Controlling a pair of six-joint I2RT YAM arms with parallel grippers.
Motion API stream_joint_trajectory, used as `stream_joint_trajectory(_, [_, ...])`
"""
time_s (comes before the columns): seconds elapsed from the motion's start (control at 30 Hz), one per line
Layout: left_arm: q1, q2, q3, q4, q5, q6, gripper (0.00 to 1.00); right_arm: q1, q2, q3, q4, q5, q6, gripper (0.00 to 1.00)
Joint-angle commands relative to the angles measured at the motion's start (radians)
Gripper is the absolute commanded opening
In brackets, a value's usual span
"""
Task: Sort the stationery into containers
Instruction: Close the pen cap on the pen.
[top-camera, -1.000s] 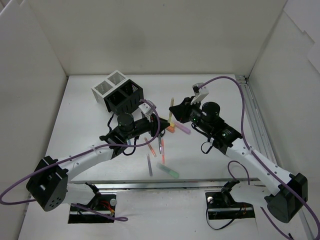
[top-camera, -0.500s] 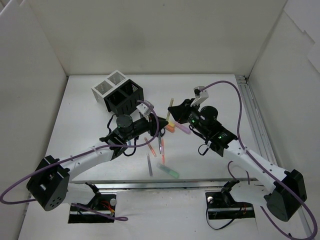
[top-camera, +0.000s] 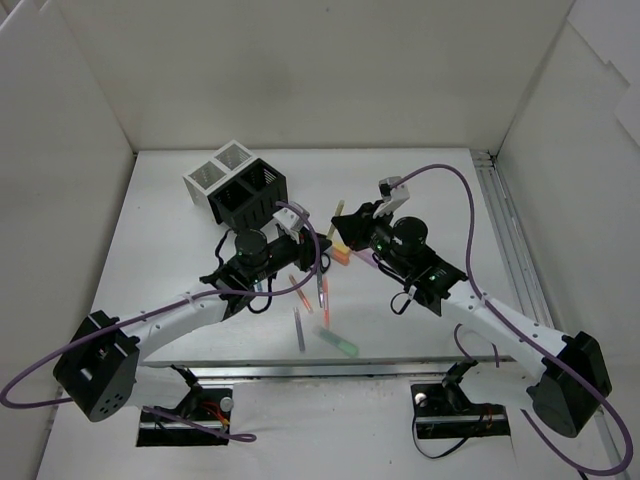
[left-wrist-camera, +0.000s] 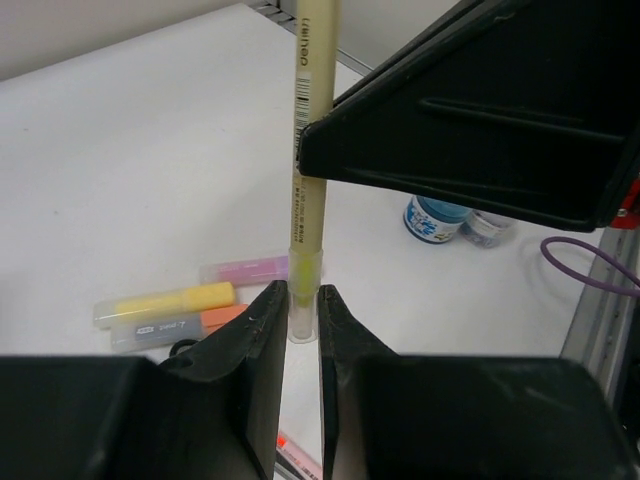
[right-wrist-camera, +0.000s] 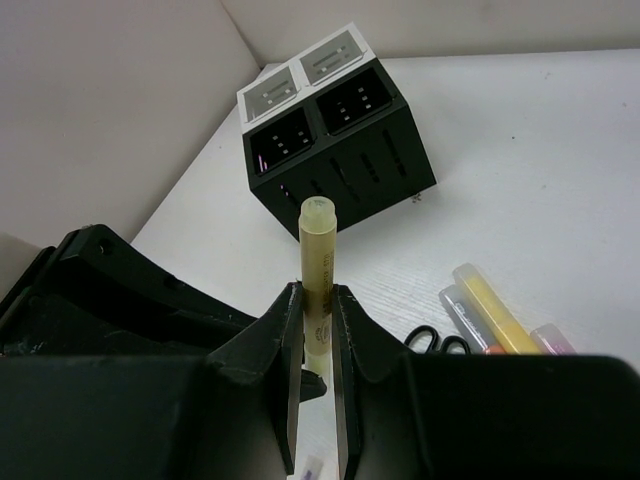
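A slim pale-yellow highlighter (left-wrist-camera: 310, 150) stands upright between both grippers. My left gripper (left-wrist-camera: 302, 300) is shut on its clear-capped lower end. My right gripper (right-wrist-camera: 318, 300) is shut on its upper barrel (right-wrist-camera: 318, 250). In the top view they meet mid-table, the left gripper (top-camera: 322, 243) beside the right gripper (top-camera: 345, 226). The mesh cups (top-camera: 237, 185), two white and two black, stand at the back left, also in the right wrist view (right-wrist-camera: 330, 120). On the table lie black scissors (right-wrist-camera: 435, 343), a chunky yellow highlighter (left-wrist-camera: 165, 303), an orange one (left-wrist-camera: 215, 318) and a pink one (left-wrist-camera: 245, 268).
Nearer the front lie a green highlighter (top-camera: 338, 343), an orange pen (top-camera: 325, 300) and a blue-grey pen (top-camera: 299, 328). White walls close in the table on three sides. A metal rail (top-camera: 510, 250) runs along the right edge.
My right gripper has barely moved the pale-yellow highlighter, and my left gripper was already closed on its lower end. Both still hold it.
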Motion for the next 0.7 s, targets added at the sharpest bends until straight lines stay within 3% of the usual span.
stream_joint_trajectory(0.0, [0.012, -0.082, 0.094, 0.288, -0.158, 0.039, 0.00, 0.030, 0.032, -0.027, -0.100, -0.066, 0.039, 0.00])
stream_joint_trajectory(0.17, [0.013, -0.075, 0.110, 0.373, -0.152, 0.095, 0.00, 0.031, 0.095, -0.012, -0.129, -0.146, 0.063, 0.00])
stream_joint_trajectory(0.43, [0.031, -0.061, 0.241, 0.370, -0.037, 0.153, 0.00, 0.030, 0.168, -0.012, -0.109, -0.305, 0.044, 0.00])
stream_joint_trajectory(0.67, [0.031, -0.062, 0.326, 0.317, -0.039, 0.187, 0.00, 0.033, 0.208, -0.027, -0.111, -0.341, 0.038, 0.00])
